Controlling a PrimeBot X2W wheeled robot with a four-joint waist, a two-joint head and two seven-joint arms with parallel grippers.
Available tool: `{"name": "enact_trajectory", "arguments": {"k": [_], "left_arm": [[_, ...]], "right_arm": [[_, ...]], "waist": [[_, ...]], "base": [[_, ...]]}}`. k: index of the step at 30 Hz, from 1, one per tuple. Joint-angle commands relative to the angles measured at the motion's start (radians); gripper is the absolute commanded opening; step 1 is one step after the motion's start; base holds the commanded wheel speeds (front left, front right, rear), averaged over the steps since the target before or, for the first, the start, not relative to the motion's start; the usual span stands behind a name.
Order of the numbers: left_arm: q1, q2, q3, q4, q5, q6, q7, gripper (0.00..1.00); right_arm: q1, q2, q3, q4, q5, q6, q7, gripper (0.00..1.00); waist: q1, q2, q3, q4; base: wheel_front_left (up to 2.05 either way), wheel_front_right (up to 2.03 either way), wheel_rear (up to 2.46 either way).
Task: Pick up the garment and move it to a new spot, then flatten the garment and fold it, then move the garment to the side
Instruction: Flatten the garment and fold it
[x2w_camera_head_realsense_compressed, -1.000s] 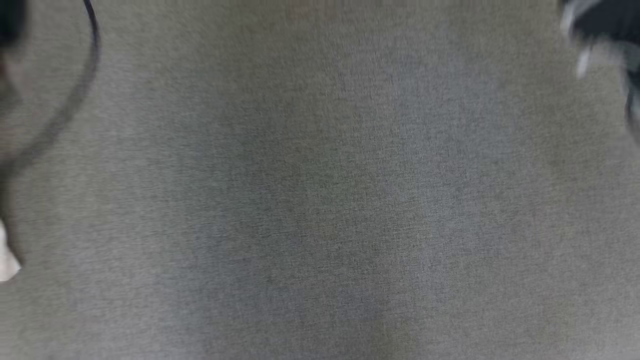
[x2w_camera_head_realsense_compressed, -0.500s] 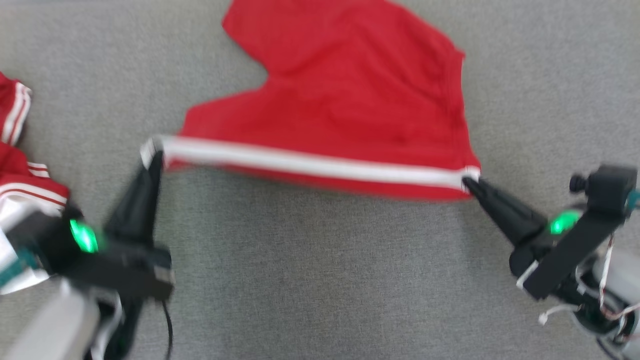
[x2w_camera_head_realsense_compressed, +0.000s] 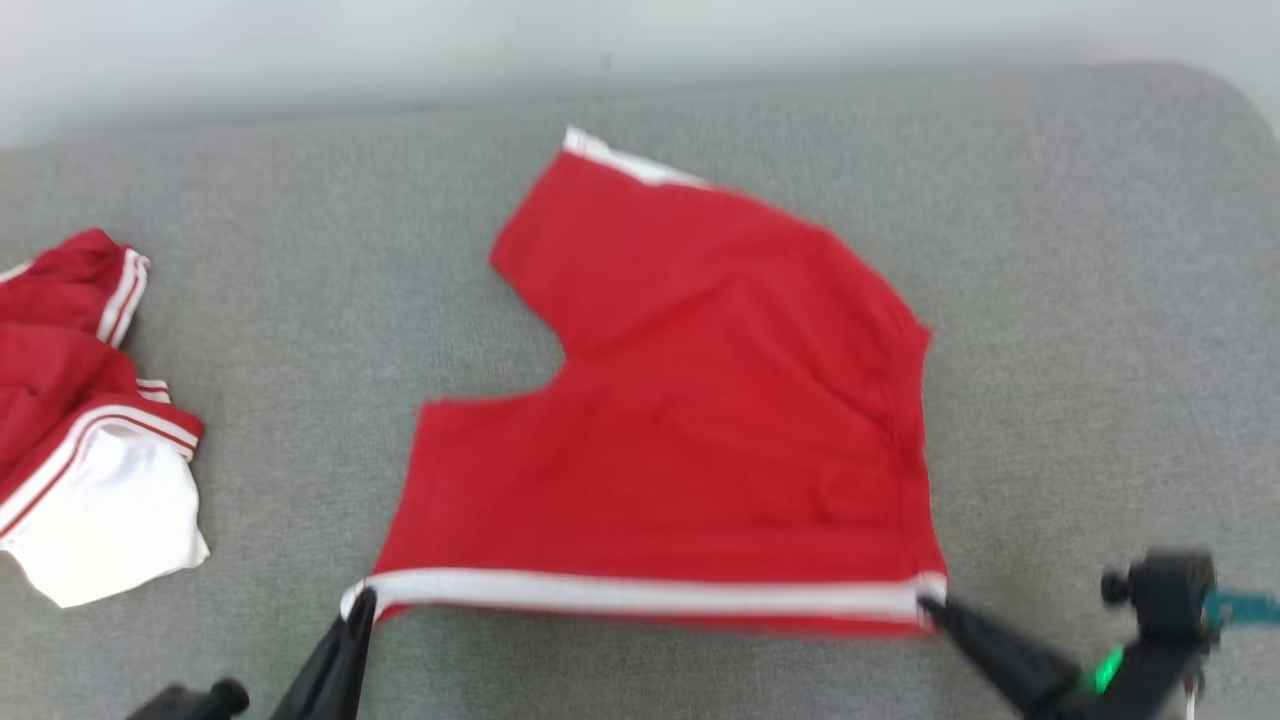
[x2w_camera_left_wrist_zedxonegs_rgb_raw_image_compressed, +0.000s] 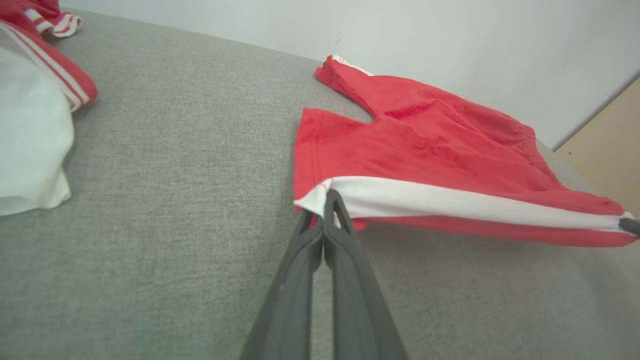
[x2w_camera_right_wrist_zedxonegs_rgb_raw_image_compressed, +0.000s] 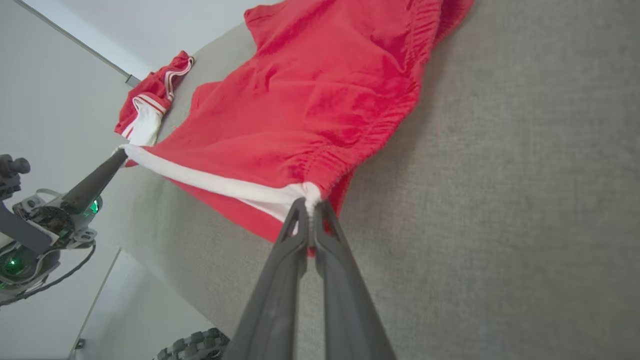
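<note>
Both hands have moved and lowered: left hand and right hand remain clamped on the near white-striped corners of the red shorts, spread on the grey counter, so flattening appears nearly complete.

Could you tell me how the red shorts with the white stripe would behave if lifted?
Probably floppy: the red fabric shorts with white side stripe lie limp and wrinkled. Likely light: left tool and right tool hold the stripe edge by corner pinches alone.
</note>
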Motion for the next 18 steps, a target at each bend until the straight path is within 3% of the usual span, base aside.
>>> {"name": "enact_trajectory", "arguments": {"k": [1,11,18], "left_arm": [[0.026,-0.008,0.012,0.009,0.011,-0.003,-0.003,0.0],[0.102,-0.013,0.069,-0.005,0.067,-0.005,-0.003,0.0],[-0.014,0.084,0.021,-0.051,0.099,-0.006,0.012,0.0]], "right_arm": [[0.032,-0.006,0.012,-0.006,0.003,-0.002,0.001,0.0],[0.172,0.0,0.003,-0.098,0.057,-0.002,0.001,0.0],[0.168,0.055,-0.056,-0.145,0.066,-0.002,-0.004,0.0]], "waist": [[0.0002,0.0002,-0.035,0.007],[0.0002,0.0002,-0.071,-0.008],[0.0002,0.0002,-0.051,-0.05]], "base": [[0.0,0.0,0.0],[0.0,0.0,0.0],[0.0,0.0,0.0]]}}
